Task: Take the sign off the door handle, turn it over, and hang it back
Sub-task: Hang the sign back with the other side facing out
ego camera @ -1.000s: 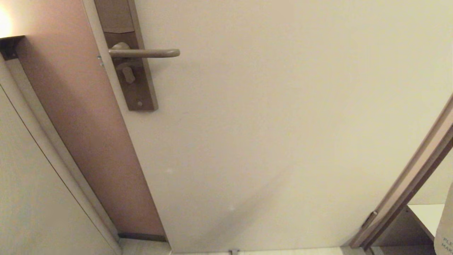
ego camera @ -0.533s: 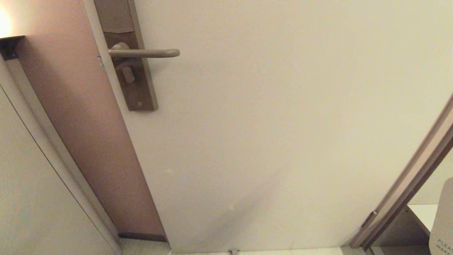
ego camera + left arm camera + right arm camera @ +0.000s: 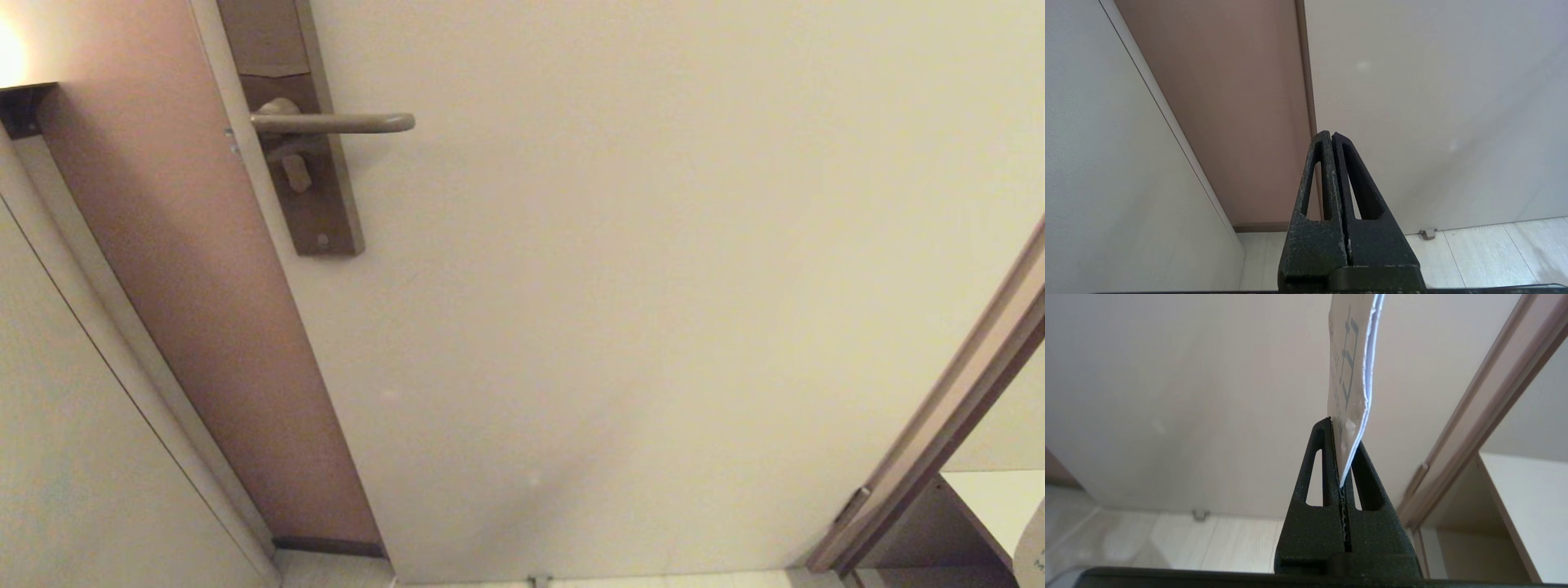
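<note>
Because the sign [image 3: 1349, 379] must come round to its other face before going back on, my right gripper [image 3: 1340, 457] pinches it by its lower edge, low and off to my right, well away from the bare handle [image 3: 331, 122]. My left gripper [image 3: 1332, 141] hangs clenched on nothing near the floor, and only plain door [image 3: 653, 286] lies between sign and handle.

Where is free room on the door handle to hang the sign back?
The door handle is bare along its whole bar, free tip toward the open door face. It is crowded only at the backplate with its knob. The right gripper pinches the sign.
</note>
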Controlling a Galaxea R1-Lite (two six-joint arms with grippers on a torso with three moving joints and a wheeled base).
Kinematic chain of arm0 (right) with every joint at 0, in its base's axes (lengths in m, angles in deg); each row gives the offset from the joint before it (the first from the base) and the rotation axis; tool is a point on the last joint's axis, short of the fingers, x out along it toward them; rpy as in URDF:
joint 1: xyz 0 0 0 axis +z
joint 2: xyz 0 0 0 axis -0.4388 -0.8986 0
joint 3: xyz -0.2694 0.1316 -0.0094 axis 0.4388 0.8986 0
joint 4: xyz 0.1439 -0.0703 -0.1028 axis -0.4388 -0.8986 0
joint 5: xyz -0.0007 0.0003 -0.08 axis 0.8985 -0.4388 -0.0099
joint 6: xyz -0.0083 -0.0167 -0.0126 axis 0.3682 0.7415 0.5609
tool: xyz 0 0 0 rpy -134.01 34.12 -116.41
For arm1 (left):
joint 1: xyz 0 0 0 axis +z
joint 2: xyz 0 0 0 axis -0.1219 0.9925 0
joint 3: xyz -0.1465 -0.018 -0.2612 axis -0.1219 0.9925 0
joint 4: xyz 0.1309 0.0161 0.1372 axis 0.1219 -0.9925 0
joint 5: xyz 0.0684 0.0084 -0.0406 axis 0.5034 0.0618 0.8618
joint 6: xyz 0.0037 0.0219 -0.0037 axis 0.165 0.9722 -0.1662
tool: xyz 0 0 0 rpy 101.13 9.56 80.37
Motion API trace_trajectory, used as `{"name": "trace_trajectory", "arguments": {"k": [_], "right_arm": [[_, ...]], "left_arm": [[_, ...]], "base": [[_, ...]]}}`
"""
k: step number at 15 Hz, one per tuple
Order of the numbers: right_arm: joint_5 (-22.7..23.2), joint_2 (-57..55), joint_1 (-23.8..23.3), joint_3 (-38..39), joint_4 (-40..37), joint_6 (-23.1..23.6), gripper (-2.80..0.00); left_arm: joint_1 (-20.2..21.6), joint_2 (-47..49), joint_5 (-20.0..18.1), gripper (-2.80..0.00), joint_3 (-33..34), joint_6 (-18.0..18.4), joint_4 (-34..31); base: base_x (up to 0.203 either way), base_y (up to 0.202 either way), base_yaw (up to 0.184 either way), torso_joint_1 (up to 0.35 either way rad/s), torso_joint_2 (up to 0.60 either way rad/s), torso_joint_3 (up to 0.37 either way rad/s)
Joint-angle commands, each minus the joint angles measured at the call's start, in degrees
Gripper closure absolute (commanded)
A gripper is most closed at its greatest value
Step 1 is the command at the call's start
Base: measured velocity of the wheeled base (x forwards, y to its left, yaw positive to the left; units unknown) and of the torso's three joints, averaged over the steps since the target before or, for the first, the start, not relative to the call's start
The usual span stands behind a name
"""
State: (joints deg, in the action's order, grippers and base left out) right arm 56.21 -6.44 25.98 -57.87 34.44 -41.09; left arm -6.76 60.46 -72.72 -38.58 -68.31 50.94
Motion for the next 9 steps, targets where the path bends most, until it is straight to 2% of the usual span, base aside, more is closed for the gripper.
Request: {"name": "trace_trajectory", "arguments": {"k": [1,9], "right_arm": [[0.02,3.74,-0.02,0.02,-0.01,-0.09,0.00],[0.02,4.64,-0.04,0.02,-0.01,-0.12,0.00]], "left_arm": [[0.02,0.07,0.00,0.00,0.00,0.04,-0.01],[0.02,0.07,0.00,0.00,0.00,0.04,-0.01]], "base": [[0.000,0.000,0.000,0.000,0.00,0.000],[0.000,0.000,0.000,0.000,0.00,0.000]]}}
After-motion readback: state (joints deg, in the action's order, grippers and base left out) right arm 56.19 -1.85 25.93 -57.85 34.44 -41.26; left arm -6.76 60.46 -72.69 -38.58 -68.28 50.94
